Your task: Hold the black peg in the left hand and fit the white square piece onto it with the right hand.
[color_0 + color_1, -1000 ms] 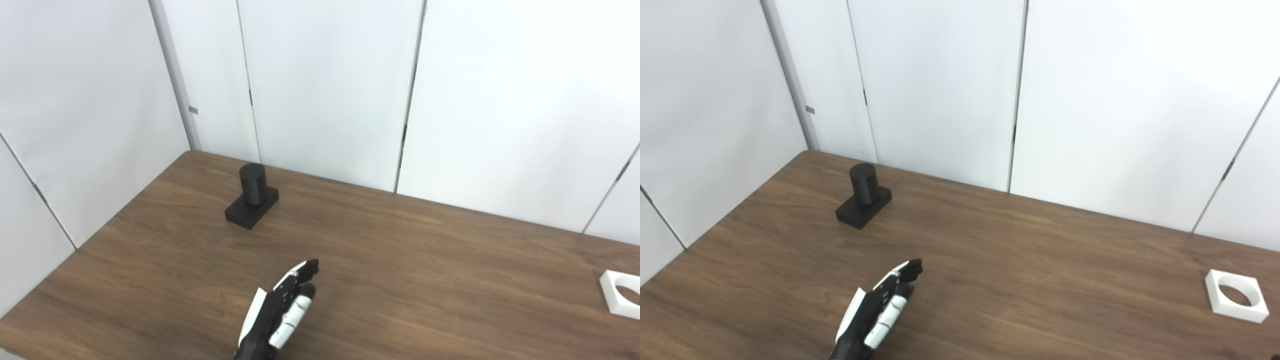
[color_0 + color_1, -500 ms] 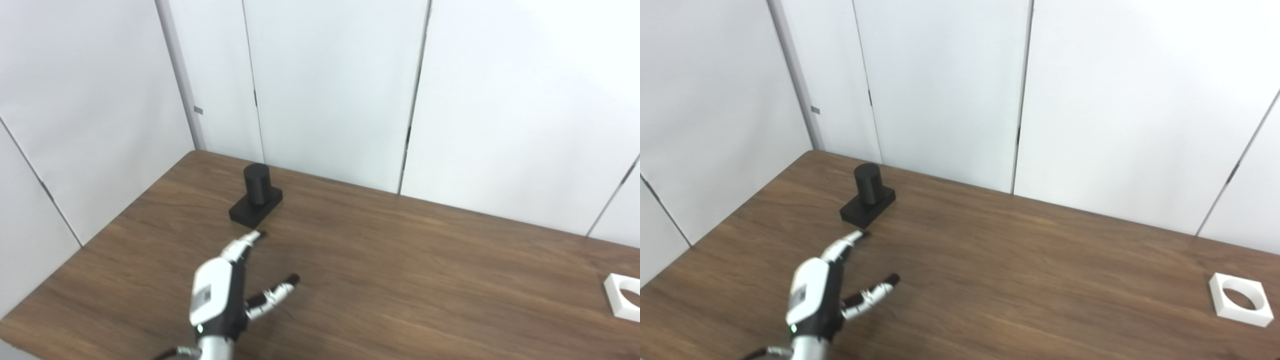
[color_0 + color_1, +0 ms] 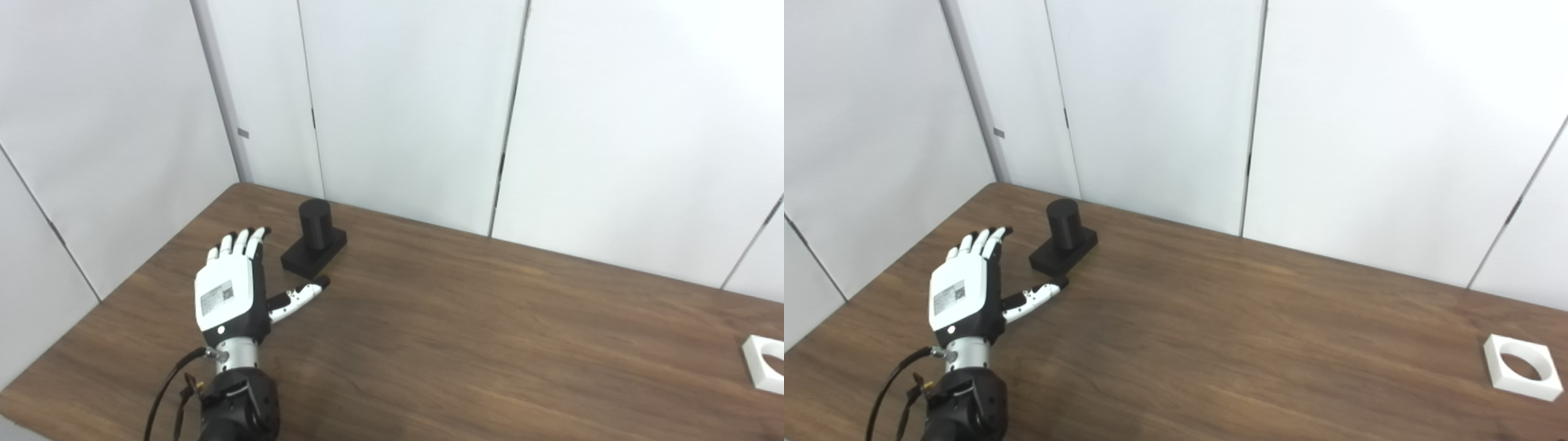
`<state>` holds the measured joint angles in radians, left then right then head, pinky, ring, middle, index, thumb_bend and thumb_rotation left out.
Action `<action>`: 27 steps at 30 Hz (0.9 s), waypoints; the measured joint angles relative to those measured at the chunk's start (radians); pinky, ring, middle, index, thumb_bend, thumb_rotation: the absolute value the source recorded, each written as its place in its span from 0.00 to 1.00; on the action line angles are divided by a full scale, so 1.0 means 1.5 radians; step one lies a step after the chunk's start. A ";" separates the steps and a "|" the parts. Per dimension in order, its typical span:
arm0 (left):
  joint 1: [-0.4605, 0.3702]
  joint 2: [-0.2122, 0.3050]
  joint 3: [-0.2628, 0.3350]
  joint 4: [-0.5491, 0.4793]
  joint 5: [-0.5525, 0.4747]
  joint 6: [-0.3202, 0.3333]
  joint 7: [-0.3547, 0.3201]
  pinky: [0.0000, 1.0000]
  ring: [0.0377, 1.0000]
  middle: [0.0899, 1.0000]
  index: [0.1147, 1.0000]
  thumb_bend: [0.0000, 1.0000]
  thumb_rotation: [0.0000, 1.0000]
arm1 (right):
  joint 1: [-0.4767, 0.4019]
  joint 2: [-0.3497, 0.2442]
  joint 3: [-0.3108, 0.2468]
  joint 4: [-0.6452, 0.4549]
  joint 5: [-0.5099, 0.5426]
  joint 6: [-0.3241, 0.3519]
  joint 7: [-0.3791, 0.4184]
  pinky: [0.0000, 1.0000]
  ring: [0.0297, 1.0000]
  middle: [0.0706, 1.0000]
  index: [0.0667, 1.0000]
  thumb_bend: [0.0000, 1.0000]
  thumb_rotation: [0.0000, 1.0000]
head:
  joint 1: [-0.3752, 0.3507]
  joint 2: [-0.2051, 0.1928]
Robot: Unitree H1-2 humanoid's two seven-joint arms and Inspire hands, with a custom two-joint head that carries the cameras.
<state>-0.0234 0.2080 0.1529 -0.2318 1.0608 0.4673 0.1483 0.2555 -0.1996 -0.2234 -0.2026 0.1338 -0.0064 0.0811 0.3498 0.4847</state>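
Observation:
The black peg is a short upright cylinder on a flat black rectangular base, standing on the wooden table near its far left corner. My left hand hovers just left and in front of the peg, back of the hand facing me, fingers straight and spread, thumb pointing toward the base. It is open and holds nothing. The white square piece, with a round hole through it, lies flat at the table's right edge. My right hand is out of view.
White wall panels close off the back and left side of the table. A dark cable runs along my left wrist.
My left hand has moved forward and left, from the table's near middle to beside the peg, and turned its back toward me with fingers spread. The view shifted slightly.

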 measured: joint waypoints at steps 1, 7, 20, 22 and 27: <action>-0.005 0.000 0.006 0.009 0.010 0.000 -0.005 1.00 0.99 0.95 0.87 0.93 0.75 | 0.000 0.000 0.000 0.000 0.002 0.000 0.000 0.89 0.90 0.87 0.86 0.74 1.00 | 0.000 0.000; -0.062 0.011 0.022 0.089 0.029 0.000 -0.026 1.00 0.99 0.95 0.86 0.95 0.78 | 0.002 0.000 0.003 -0.004 0.006 0.004 -0.002 0.92 0.91 0.88 0.87 0.78 1.00 | -0.002 -0.001; -0.118 0.036 0.017 0.217 -0.030 0.000 -0.026 0.97 0.95 0.92 0.82 0.97 0.75 | 0.003 0.000 0.005 -0.005 0.008 0.004 -0.006 0.93 0.92 0.88 0.88 0.84 1.00 | -0.008 0.002; -0.130 0.038 0.010 0.232 -0.049 0.000 -0.023 0.93 0.93 0.90 0.80 0.97 0.74 | 0.003 0.000 0.007 -0.005 0.001 0.002 -0.009 0.93 0.91 0.87 0.87 0.83 1.00 | -0.011 0.002; -0.158 0.045 -0.005 0.279 -0.083 0.000 -0.007 0.92 0.92 0.89 0.79 0.97 0.73 | 0.005 0.000 0.011 -0.008 -0.004 0.001 -0.012 0.97 0.91 0.86 0.86 0.84 1.00 | -0.018 0.003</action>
<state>-0.2608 0.2749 0.1456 0.1872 0.9357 0.4672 0.1383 0.2626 -0.1989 -0.2073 -0.2144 0.1280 -0.0056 0.0637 0.3222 0.4893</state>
